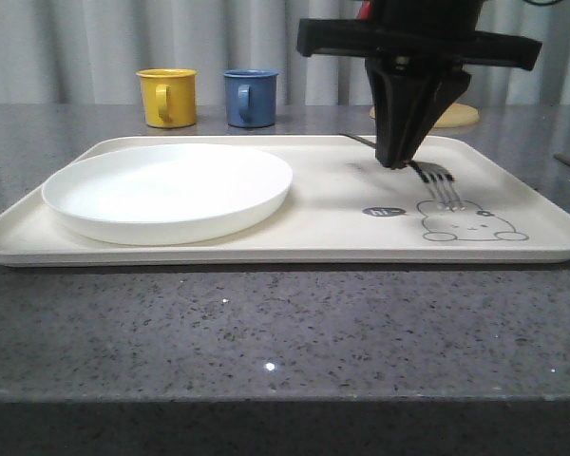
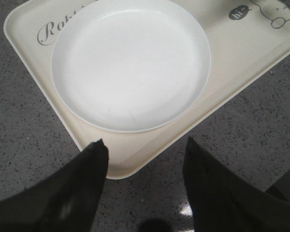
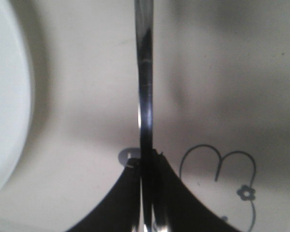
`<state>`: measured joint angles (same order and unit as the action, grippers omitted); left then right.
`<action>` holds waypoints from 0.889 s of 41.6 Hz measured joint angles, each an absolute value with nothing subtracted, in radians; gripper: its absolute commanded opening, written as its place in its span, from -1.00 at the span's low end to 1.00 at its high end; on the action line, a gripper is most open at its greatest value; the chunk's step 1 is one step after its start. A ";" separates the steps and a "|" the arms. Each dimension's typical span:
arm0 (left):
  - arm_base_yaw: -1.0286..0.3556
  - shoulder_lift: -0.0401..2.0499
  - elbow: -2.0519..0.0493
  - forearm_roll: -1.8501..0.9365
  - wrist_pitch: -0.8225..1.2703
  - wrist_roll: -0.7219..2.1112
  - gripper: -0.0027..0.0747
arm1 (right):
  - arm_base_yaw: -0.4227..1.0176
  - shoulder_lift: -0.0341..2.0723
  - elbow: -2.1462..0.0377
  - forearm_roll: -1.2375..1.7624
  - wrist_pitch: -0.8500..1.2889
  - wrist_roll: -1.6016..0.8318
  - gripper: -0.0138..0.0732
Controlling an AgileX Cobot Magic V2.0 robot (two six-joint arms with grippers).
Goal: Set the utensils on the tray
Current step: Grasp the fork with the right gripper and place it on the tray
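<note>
**Fork low over tray, release pending — watch for skid or bounce**

Right gripper (image 1: pixel 396 163) clamped on the fork (image 1: pixel 439 179); right wrist view shows both fingers pressed flat against the handle (image 3: pixel 145 96), no gap. Handle runs straight out ahead of the jaws; tines stick out past the fingertips on the near side, over the rabbit drawing (image 1: pixel 472 223). Tine tips look at or just above the tray (image 1: pixel 266 249) surface; contact can't be confirmed.

Left gripper (image 2: pixel 145 159) jaws apart, holding nothing, hovering over the tray's near corner with the white plate (image 2: pixel 130 63) ahead of them.

Risks, as judged:
- Opening while the handle end is raised: fork drops and slides on smooth plastic.
- Pressing lower: tines dig in, fork pivots in the grip.
- Lifting off before the jaws fully part could drag the fork toward the plate.
</note>
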<state>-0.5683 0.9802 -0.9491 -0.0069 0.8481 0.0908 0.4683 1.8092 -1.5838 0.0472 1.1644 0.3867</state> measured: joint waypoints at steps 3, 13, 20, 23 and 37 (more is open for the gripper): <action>-0.568 0.980 -0.949 -0.007 0.847 0.091 0.02 | 0.468 1.823 -1.584 0.054 1.130 0.445 -0.55; -0.568 0.980 -0.949 -0.007 0.838 0.091 0.02 | 0.468 1.866 -1.588 0.098 1.061 0.491 -0.55; -0.568 0.980 -0.949 -0.007 0.833 0.091 0.02 | 0.468 1.889 -1.588 0.109 1.050 0.496 -0.43; -0.568 0.980 -0.949 0.000 0.833 0.091 0.02 | 0.468 1.889 -1.588 0.109 1.048 0.498 -0.24; -0.568 0.980 -0.949 0.000 0.833 0.091 0.02 | 0.468 1.836 -1.588 0.064 1.062 0.397 -0.02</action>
<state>-0.5683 0.9802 -0.9491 0.0000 0.8332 0.0908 0.4683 1.8358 -1.5883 0.0641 1.0616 0.3969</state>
